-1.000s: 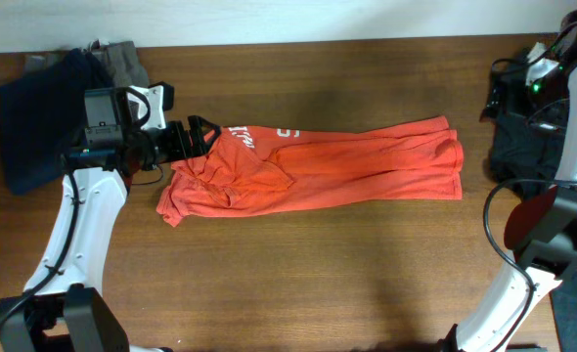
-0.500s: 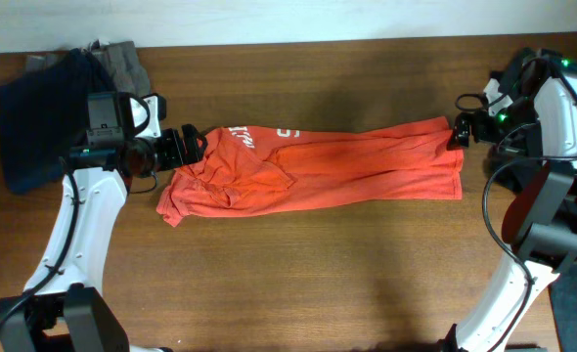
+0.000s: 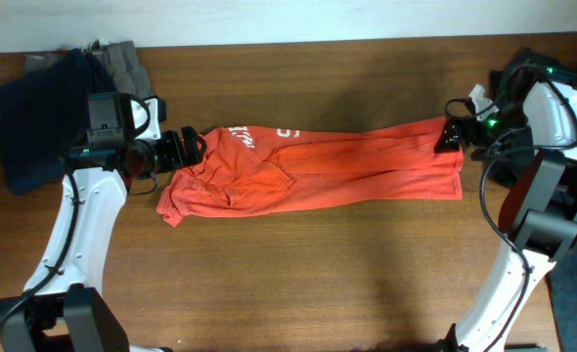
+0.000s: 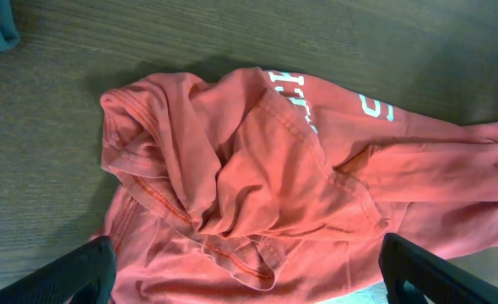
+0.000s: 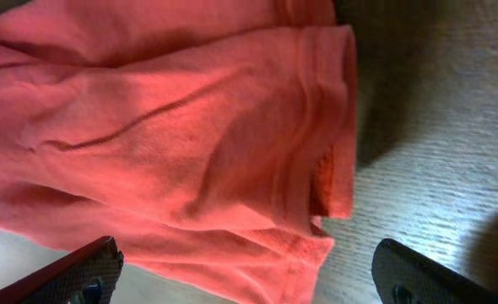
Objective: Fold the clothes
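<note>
jaws on both my arms stand wide open and hold nothing. the left jaws hover high over the bunched collar end of the orange-red short-sleeved cotton t-shirt (image 3: pixel 347 166); in the left wrist view my dark fingertips (image 4: pixel 63 274) frame the crumpled cloth without pinching it. the right jaws hover at the far corner of the shirt's hem (image 5: pixel 316 127), spread over the cloth with nothing between them.

the t-shirt lies across the middle of the brown wooden surface (image 3: pixel 298 284), drawn out long from left to right, collar end toward the left edge and hem toward the right edge. its white lettering (image 3: pixel 244 137) shows near the far side of the left end. a navy fabric garment (image 3: pixel 34 117) and a grey fabric garment (image 3: pixel 124 61) are heaped together at the far left corner, well apart from the shirt's hem and just beside my left arm (image 3: pixel 83 215).

as i judge it, the work is early to midway: the shirt looks gathered lengthwise into a narrow band, but the left end is rumpled and one sleeve sticks out toward the near edge. smoothing that end, then folding hem toward collar, is left to do. the heaped garments look unfolded and wait their turn.
</note>
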{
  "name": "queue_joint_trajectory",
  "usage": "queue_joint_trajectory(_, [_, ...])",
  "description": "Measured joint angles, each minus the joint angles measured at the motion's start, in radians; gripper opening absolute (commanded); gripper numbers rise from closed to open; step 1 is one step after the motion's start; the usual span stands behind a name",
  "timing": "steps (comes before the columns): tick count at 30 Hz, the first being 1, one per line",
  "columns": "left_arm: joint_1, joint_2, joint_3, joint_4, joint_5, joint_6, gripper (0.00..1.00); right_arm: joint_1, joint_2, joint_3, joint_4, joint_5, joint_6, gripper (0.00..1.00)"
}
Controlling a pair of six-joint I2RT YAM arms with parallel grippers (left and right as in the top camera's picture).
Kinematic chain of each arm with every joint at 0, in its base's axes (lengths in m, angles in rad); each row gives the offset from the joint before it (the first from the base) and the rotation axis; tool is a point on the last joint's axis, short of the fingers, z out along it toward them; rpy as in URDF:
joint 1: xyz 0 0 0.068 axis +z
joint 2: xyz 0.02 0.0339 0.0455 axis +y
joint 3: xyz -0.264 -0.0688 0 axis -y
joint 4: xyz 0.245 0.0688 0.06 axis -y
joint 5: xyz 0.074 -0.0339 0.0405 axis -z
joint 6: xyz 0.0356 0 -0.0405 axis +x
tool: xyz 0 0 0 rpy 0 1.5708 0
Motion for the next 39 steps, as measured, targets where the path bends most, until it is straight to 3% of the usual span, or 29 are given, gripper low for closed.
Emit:
queue_joint_trajectory(15, [0.0,0.0,0.0,-0.019,-0.007,0.0,0.99,-0.032,0.063,-0.001,0.019,-0.043,-0.045,0.99])
queue_joint_trajectory(39, [0.0,0.0,0.0,-0.031,-0.007,0.0,0.99,-0.095,0.119,-0.052,-0.034,-0.42,-0.185,0.99])
